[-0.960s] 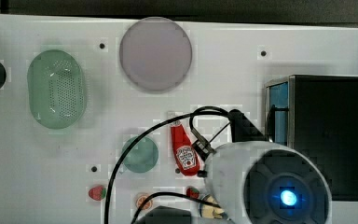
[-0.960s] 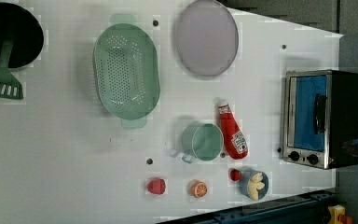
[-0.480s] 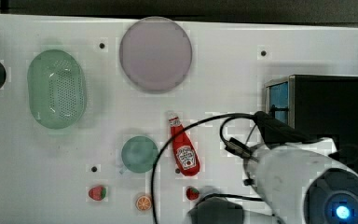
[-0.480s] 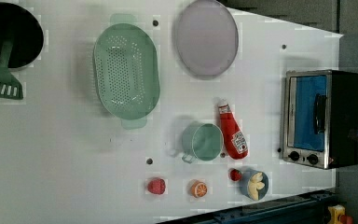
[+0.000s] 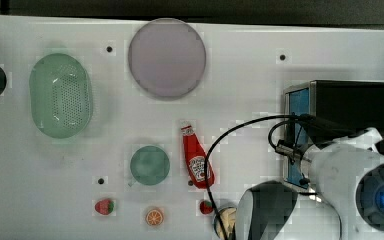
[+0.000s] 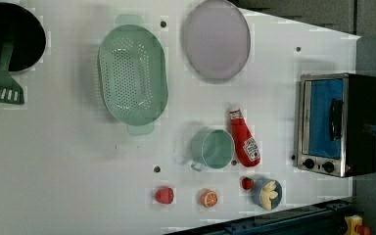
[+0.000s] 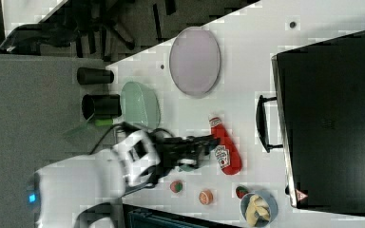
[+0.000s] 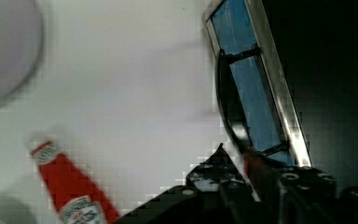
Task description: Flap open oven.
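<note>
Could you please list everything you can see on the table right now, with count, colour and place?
oven: one, black and silver with blue glass door shut, left view's right.
plate: one, pale lilac, left view's top.
colander: one, green, left of the plate.
ketchup bottle: one, red, lying beside the cup.
cup: one, green, centre.
toy fruit: a red, an orange, a smaller red piece, left view's bottom.
bowl: one, blue, pale pieces inside.
pan: one, black, green spatula in it.
gripper: one, black, near the ketchup bottle in the right view.
</note>
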Available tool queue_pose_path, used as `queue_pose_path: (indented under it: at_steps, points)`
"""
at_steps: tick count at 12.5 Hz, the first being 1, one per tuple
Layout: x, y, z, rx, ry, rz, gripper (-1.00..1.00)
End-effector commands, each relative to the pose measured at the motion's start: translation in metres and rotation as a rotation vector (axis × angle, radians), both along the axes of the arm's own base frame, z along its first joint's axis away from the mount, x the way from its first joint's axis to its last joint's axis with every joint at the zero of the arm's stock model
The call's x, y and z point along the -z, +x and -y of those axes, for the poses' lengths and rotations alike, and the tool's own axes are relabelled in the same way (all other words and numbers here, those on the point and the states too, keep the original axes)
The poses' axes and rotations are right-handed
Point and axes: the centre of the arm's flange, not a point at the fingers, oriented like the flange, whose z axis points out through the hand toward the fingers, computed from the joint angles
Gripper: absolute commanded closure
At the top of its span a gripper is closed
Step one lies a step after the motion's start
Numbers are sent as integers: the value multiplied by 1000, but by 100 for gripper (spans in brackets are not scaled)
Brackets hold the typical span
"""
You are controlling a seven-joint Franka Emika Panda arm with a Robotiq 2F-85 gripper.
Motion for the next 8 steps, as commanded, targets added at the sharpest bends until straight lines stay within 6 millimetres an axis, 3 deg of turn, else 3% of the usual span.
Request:
queue_pose_path:
  at_steps: [1, 8]
  points:
    - [31, 1, 29, -89, -22, -29, 65]
    - [107, 21, 50, -208, -77, -69, 65]
